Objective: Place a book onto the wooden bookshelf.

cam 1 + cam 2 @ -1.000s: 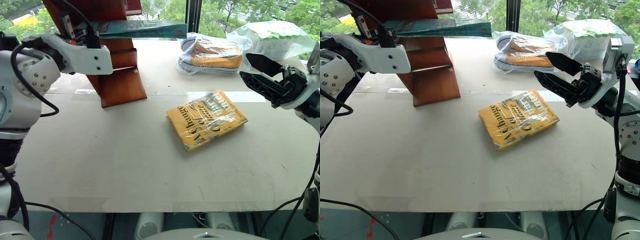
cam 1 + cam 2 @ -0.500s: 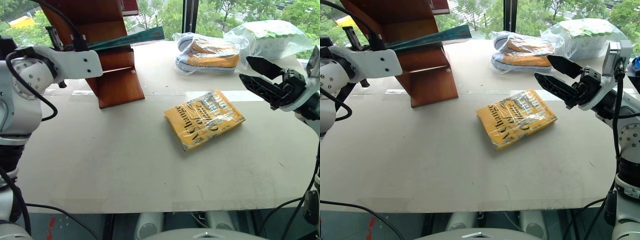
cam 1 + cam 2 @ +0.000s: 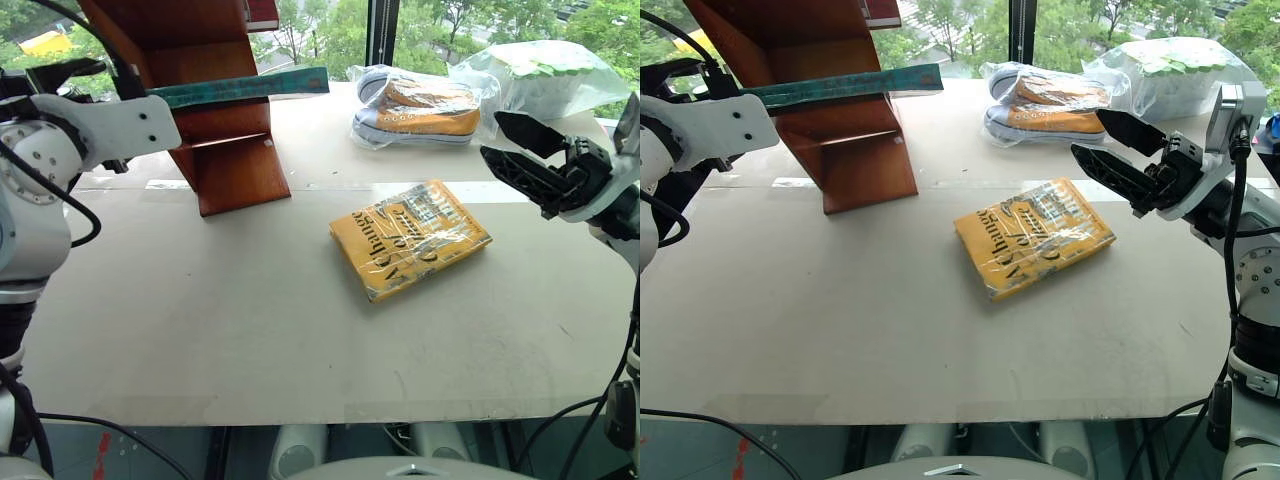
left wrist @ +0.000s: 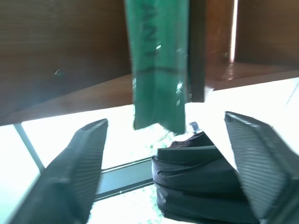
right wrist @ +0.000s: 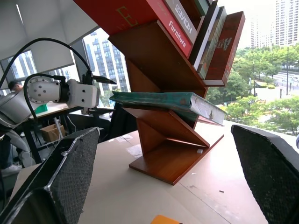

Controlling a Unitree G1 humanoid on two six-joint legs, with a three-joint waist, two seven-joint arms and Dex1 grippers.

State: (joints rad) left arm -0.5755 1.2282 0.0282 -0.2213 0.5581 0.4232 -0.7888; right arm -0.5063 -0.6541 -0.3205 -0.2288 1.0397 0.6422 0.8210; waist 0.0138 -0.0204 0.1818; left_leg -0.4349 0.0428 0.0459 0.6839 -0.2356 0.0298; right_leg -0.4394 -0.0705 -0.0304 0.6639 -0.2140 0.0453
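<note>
The teal-green book [image 3: 240, 88] lies flat across a ledge of the reddish-brown wooden bookshelf [image 3: 235, 165], its right end jutting out past the shelf's side. My left gripper [image 3: 62, 72] is open at the book's left end, and in the left wrist view the book [image 4: 159, 65] lies beyond the spread fingers [image 4: 79, 163] without touching them. Over the table's right side my right gripper [image 3: 490, 135] hangs open and empty. The right wrist view looks between its fingers [image 5: 70, 172] at the bookshelf [image 5: 163, 154] and the book [image 5: 168, 101].
A yellow-orange wrapped book [image 3: 410, 238] lies mid-table near the right gripper. A bagged pair of orange shoes [image 3: 420, 105] and a clear bag of white goods [image 3: 545, 75] sit at the back right. Several books [image 5: 187, 18] stand slanted higher in the bookshelf. The table [image 3: 250, 330] ends at a window.
My left gripper has opened, let go of the teal-green book and drawn back to the left. The book went from tilted to lying level on the ledge. The right arm stayed put.
</note>
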